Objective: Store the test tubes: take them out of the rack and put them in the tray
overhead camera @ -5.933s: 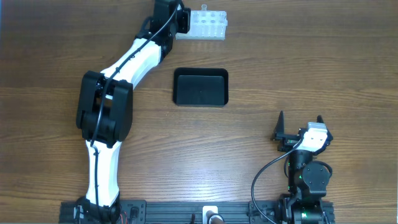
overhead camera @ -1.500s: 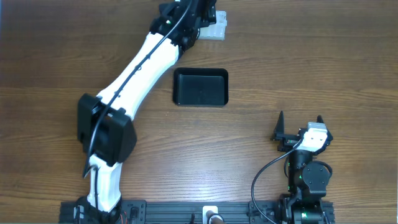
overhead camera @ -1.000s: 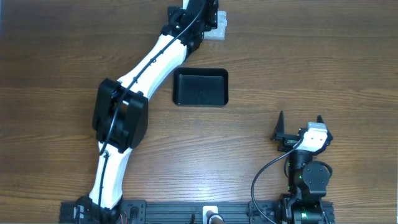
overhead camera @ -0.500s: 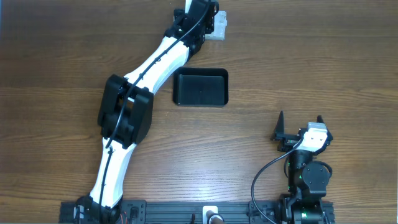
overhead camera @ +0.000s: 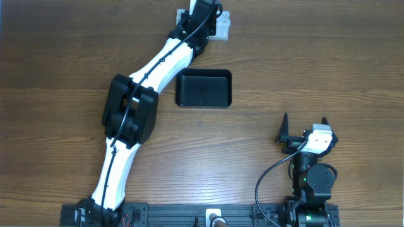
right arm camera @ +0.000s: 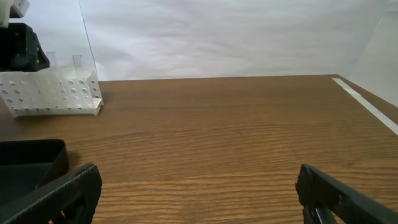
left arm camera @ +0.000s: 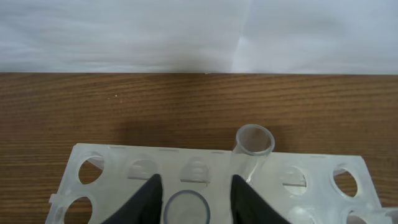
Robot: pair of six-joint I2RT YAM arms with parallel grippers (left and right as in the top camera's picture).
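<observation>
Left wrist view: left claw (left arm camera: pixel 196 194) spread astride clear test tube (left arm camera: pixel 185 203).
Right claw (right arm camera: pixel 198 180): wide.
Risk: off-centre squeeze tips translucent plastic rack (left arm camera: pixel 112 168).

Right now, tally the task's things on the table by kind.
Test tubes: 3
Rack: 1
Tray: 1
Total: 5

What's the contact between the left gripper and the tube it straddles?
Cannot tell. Left wrist view: left gripper flanks the tube, gap at one finger, the other's edge unclear.
</observation>
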